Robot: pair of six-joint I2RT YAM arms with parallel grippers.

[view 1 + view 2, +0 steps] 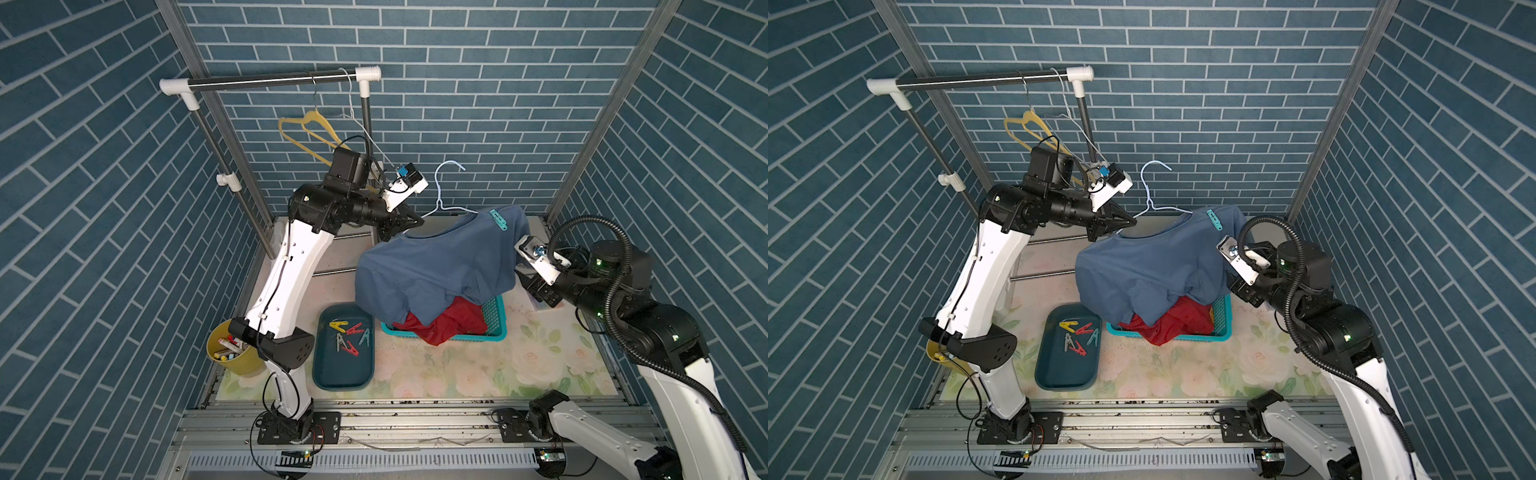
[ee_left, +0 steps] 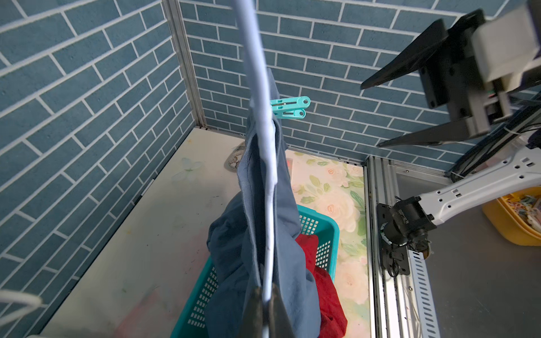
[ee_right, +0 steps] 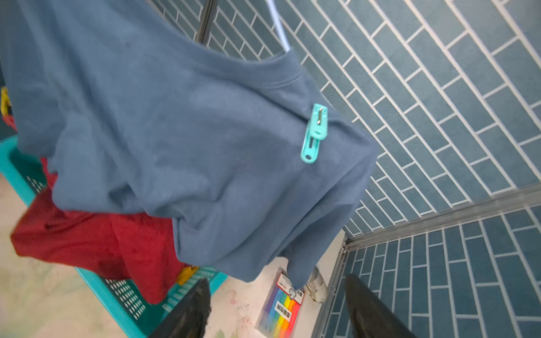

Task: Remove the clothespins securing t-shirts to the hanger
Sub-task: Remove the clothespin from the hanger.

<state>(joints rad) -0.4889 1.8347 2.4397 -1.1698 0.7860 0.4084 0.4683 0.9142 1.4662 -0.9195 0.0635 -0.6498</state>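
A slate blue t-shirt (image 1: 436, 262) hangs on a white wire hanger (image 1: 439, 195) above the basket. One teal clothespin (image 1: 498, 219) (image 3: 314, 133) pins its shoulder to the hanger. My left gripper (image 2: 266, 295) is shut on the hanger's wire at the other shoulder, holding it up. My right gripper (image 3: 278, 292) stands open with nothing between its fingers, just below and beside the pinned sleeve, apart from the clothespin. A dark red t-shirt (image 1: 453, 324) lies in the basket under the blue one. Several loose clothespins (image 1: 349, 334) lie in the dark teal tray (image 1: 340, 376).
The teal basket (image 1: 496, 320) sits mid-table, with the tray to its left. A yellow cup (image 1: 237, 357) of markers stands by the left arm's base. A rack bar (image 1: 270, 81) carries a bare yellow hanger (image 1: 307, 129). A rainbow marker pack (image 3: 282, 307) lies under the right gripper.
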